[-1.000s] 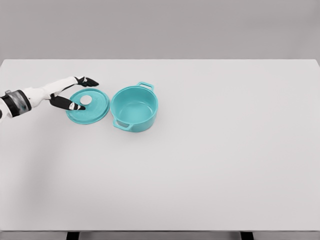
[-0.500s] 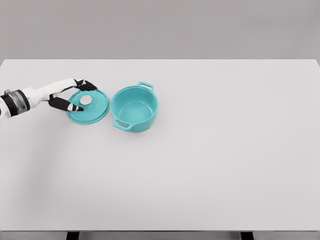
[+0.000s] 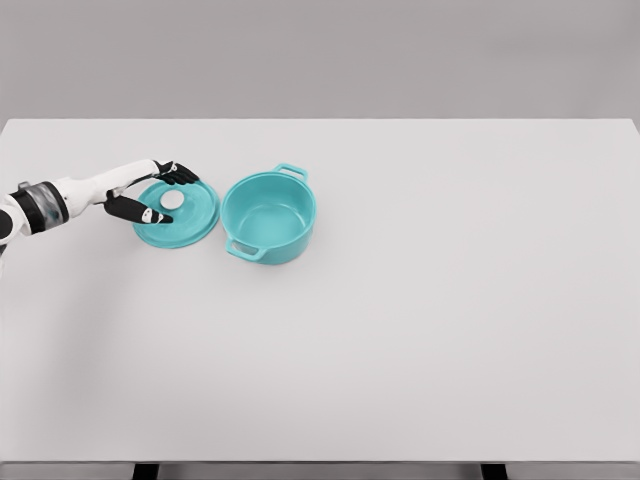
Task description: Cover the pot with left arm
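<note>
Your left hand (image 3: 150, 192) has crept in over the last second: its dark fingers, earlier clear of the white round knob (image 3: 172, 200), now bracket it, thumb below and fingers above, apart and not yet clamped. That puts you at the grasp, by my read; close before lifting.

The flat round teal lid (image 3: 178, 213) lies in the upper left of the frame, just beside the open teal two-handled pot (image 3: 268, 217) to its right, on the white table (image 3: 420, 330).

Count: one lid, one pot, one arm showing.
</note>
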You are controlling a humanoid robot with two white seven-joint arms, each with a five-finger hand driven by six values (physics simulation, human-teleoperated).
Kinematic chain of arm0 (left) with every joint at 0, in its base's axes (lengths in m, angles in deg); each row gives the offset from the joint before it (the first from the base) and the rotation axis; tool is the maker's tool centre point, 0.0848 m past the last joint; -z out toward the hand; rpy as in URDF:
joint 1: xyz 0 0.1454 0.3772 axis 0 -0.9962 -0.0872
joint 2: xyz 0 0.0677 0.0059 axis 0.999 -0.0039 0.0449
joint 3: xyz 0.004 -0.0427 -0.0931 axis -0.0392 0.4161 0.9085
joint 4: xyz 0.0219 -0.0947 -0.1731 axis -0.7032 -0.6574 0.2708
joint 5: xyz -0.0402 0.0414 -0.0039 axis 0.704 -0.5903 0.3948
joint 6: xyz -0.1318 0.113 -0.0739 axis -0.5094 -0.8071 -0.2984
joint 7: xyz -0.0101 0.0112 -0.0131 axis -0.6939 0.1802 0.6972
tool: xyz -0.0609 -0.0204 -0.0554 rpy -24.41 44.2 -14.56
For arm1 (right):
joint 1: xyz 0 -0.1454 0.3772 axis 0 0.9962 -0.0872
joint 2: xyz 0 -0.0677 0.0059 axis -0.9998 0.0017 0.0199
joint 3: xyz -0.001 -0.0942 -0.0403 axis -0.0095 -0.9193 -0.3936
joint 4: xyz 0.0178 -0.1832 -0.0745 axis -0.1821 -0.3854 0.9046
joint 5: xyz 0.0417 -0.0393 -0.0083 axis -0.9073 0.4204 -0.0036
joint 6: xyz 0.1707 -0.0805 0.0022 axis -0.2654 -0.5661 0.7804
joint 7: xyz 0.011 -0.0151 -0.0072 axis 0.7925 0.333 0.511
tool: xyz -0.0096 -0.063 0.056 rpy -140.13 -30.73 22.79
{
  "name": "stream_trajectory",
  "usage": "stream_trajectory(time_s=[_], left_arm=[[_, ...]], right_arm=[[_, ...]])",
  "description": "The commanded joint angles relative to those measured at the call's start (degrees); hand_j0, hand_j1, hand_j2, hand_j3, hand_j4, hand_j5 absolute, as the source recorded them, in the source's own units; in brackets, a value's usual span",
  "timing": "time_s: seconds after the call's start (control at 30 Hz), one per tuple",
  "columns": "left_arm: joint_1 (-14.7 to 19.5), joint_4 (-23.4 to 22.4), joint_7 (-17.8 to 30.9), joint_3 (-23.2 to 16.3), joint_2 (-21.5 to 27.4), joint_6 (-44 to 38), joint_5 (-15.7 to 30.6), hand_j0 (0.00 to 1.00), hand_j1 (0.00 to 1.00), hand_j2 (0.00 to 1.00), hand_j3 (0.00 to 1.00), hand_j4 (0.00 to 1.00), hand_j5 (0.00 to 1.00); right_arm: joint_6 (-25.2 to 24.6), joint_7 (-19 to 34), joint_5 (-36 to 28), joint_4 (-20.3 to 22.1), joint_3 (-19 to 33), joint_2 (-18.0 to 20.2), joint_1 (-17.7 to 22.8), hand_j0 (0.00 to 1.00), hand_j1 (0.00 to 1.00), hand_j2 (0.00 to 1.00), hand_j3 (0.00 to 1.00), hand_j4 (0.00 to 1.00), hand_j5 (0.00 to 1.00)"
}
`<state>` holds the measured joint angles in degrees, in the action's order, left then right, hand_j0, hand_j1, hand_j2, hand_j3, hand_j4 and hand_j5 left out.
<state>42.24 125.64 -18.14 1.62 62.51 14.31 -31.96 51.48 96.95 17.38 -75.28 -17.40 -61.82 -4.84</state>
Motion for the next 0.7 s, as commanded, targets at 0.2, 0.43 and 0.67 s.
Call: stream_trajectory(time_s=[0.2,0.43,0.67], left_arm=[[0.0,0.0,-0.2,0.3,0.0,-0.1,0.2,0.76,0.76,0.76,0.76,0.76,0.76],[-0.1,0.0,-0.1,0.3,0.4,-0.2,0.3,0.7,0.7,0.7,0.7,0.7,0.7],[-0.2,-0.1,-0.3,0.1,0.6,-0.2,0.4,0.66,0.66,0.66,0.66,0.66,0.66]], right_arm=[[0.0,0.0,0.0,0.0,0.0,0.0,-0.1,1.0,1.0,1.0,1.0,1.0,1.0],[0.0,0.0,0.0,0.0,0.0,0.0,-0.1,1.0,1.0,1.0,1.0,1.0,1.0],[0.0,0.0,0.0,0.0,0.0,0.0,0.0,1.0,1.0,1.0,1.0,1.0,1.0]])
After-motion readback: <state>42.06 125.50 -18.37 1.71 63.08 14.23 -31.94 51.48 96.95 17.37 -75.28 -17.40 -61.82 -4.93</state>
